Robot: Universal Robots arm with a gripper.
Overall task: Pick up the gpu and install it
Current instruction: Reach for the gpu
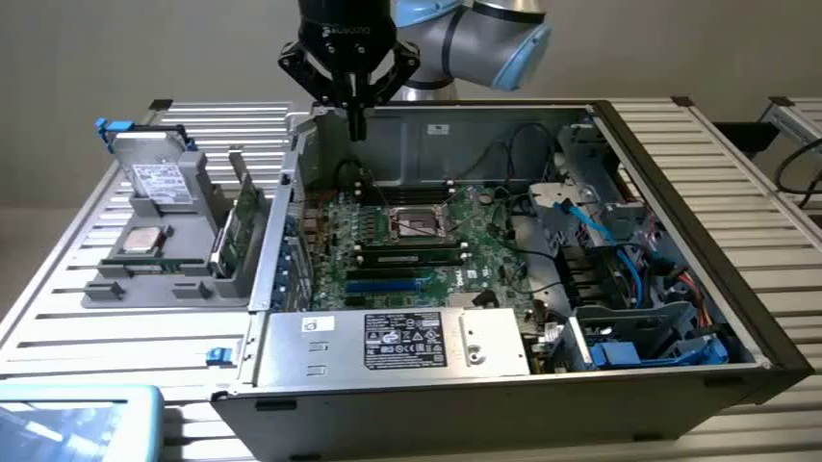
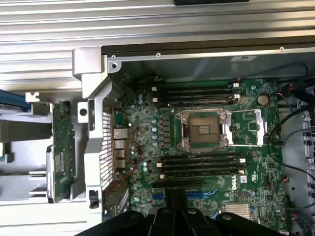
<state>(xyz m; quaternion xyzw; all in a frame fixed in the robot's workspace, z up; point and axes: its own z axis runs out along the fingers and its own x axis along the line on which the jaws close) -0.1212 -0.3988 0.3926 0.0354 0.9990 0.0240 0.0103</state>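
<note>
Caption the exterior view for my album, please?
Shut gripper hovers over open computer case; gpu stands in tray beside it.

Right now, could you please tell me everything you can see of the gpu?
The gpu is a small flat card showing a green circuit-board face. It stands upright on edge in a slot of the grey holder, just outside the case on the exterior view's left. The holder alone appears to touch it. The gripper hangs apart from it, above the motherboard.
</note>
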